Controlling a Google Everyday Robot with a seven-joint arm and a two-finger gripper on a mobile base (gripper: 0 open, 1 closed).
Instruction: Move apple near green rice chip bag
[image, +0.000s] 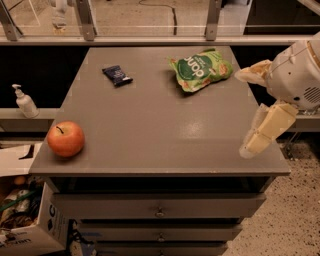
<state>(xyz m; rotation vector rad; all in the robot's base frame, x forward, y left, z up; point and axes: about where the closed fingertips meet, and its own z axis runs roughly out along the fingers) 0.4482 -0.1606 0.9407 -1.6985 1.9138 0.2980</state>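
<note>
The red-orange apple (65, 139) sits at the table's front left corner. The green rice chip bag (200, 69) lies at the back right of the grey table (160, 120). My gripper (244, 113) is at the right side, over the table's right edge, far from the apple and in front of the bag. Its cream fingers (265, 131) are spread apart and hold nothing.
A small dark blue wrapped packet (117, 75) lies at the back left of the table. A soap dispenser (24, 101) stands on a ledge to the left. A cardboard box (25, 220) with items sits on the floor at the lower left. Drawers (160, 212) are below the tabletop.
</note>
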